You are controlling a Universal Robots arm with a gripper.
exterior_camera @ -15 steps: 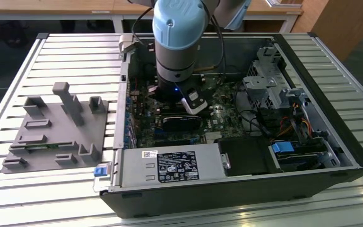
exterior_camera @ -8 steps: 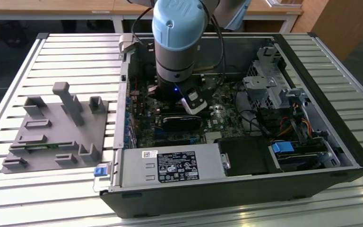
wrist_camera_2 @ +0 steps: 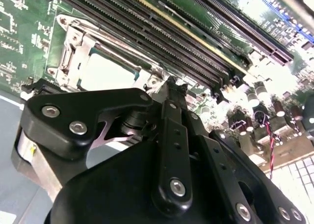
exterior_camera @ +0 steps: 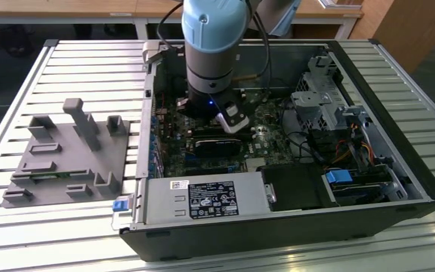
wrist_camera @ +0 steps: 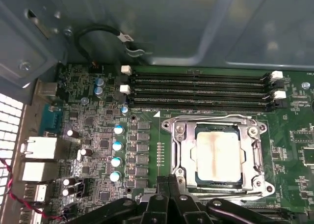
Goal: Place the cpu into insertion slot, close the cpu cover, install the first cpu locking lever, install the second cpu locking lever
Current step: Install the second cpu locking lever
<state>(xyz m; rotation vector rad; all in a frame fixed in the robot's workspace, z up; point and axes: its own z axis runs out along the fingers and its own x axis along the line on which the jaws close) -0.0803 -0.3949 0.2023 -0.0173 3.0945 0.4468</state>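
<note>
Right of centre in the first wrist view, the square silvery-grey cpu (wrist_camera: pixel 219 154) sits under its closed silvery metal cpu cover (wrist_camera: pixel 182 150).
We keep the black gripper (wrist_camera: pixel 168 183), fingers pressed together, low at the cover's near edge, pushing any lever slowly and squarely.

Open black computer case (exterior_camera: pixel 399 170) lies on a slatted metal table (exterior_camera: pixel 89 62). Grey power supply (exterior_camera: pixel 202 199) sits inside it. Grey moulded fixture (exterior_camera: pixel 66 153) rests on the table, at the exterior view's left.
</note>
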